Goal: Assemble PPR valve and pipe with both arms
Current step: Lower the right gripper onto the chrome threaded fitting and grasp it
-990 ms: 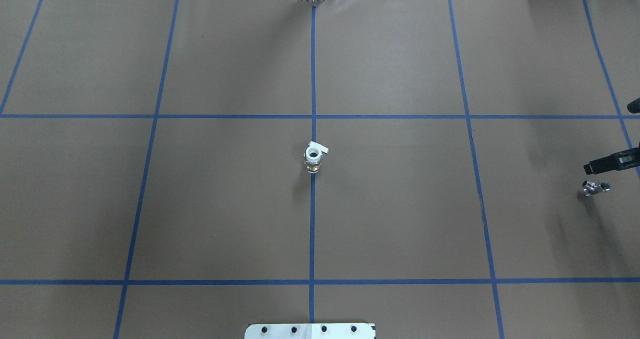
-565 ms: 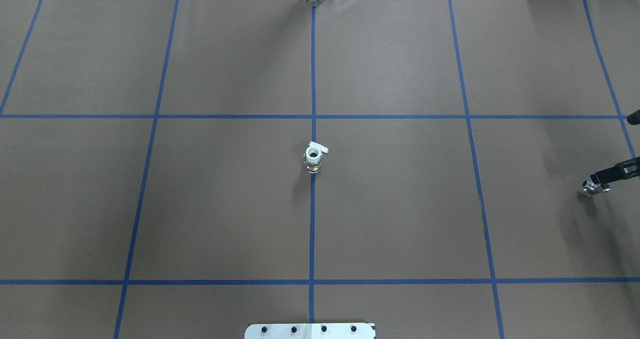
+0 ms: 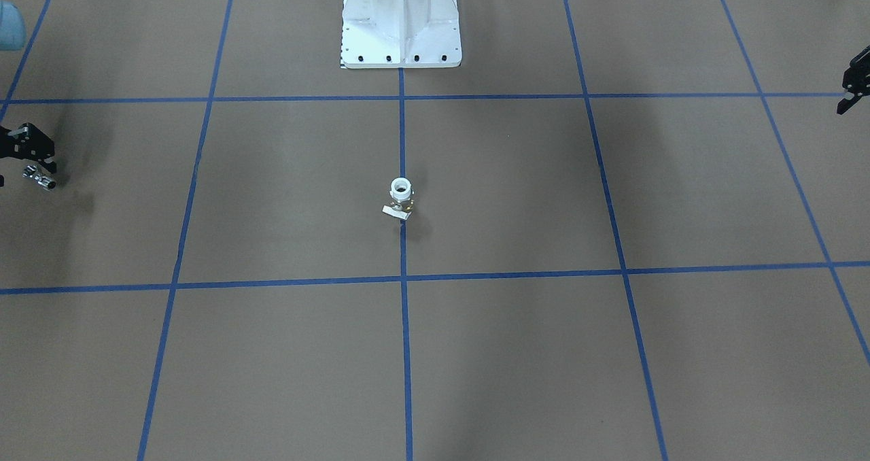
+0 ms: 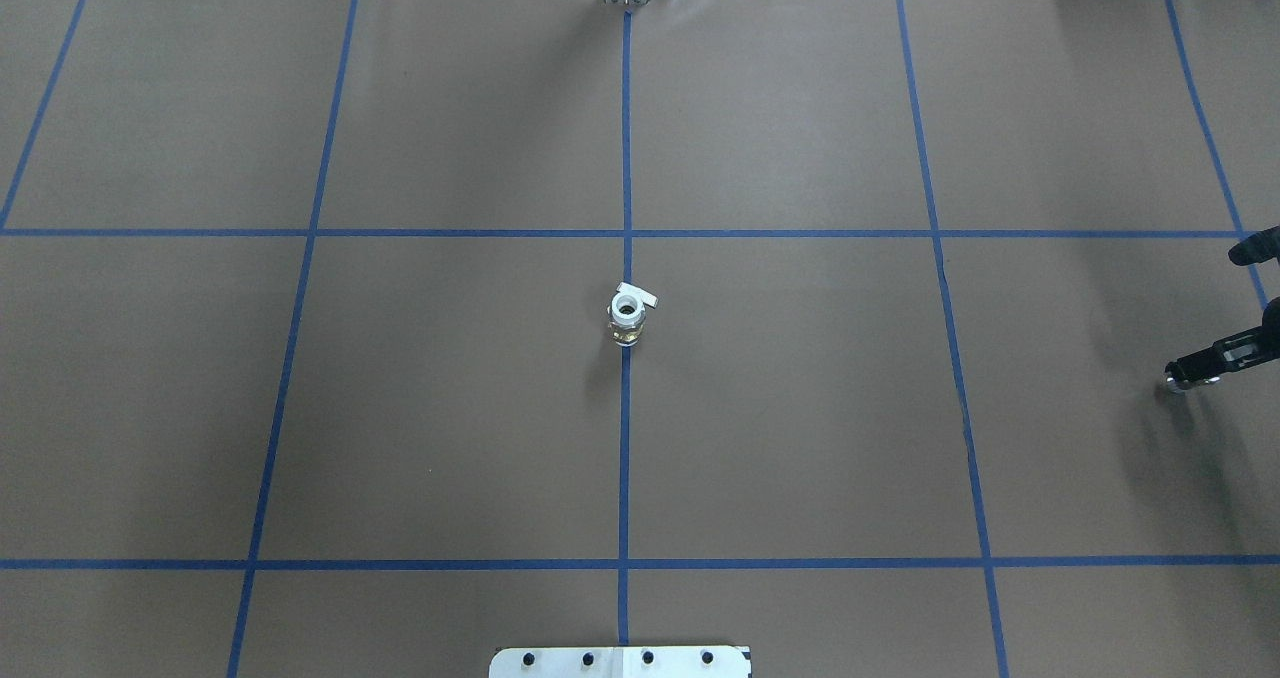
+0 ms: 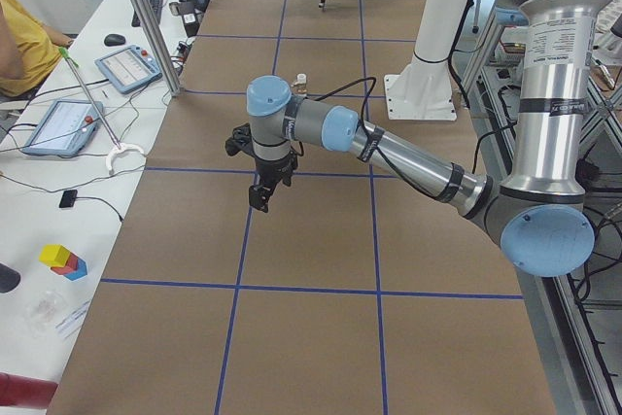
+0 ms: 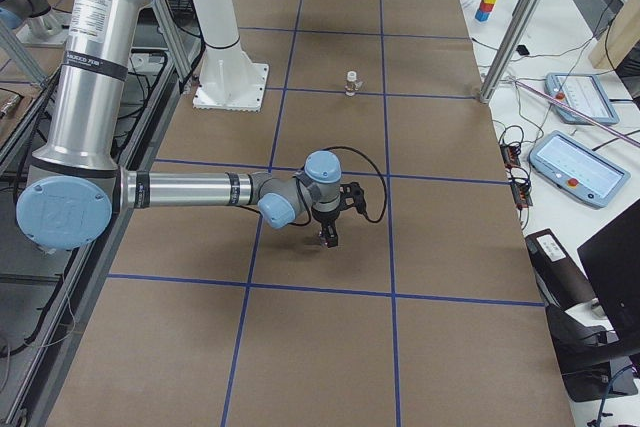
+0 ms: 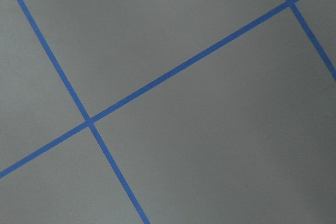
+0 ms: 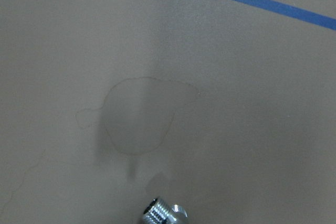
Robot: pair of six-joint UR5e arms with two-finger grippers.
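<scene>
- PPR valve (image 4: 627,315) is standing upright at the centre of the overhead frame, on the vertical blue tape line (image 4: 624,458). Its white collar is facing up and its whitish tab is pointing toward the upper right. It is sitting well apart from both grippers.
- Pipe (image 4: 1180,385) is lying on the brown table (image 4: 800,438) at the far right edge of the overhead frame, a little below mid-height. In the front-facing view it is showing at the far left edge instead.
- Right gripper (image 6: 328,239) is hanging directly over the pipe and pointing down. In the overhead view a black fingertip is overlapping the pipe's upper side, and I cannot tell whether they are touching or just apart.
- The right wrist view is catching only the pipe's ribbed chrome end, at the bottom edge near the middle. I cannot tell how wide the right gripper's jaws are standing.
- Left gripper (image 5: 260,199) is hanging above the table, left of centre in the exterior left view, and is pointing down beside a tape line. In the front-facing view it is cut off at the right edge, upper part.
- The left wrist view is showing only brown paper and crossing tape lines. The left gripper's jaws are fully open.
- White pedestal (image 3: 401,19) is standing at the top centre of the front-facing frame, in line with the valve.
</scene>
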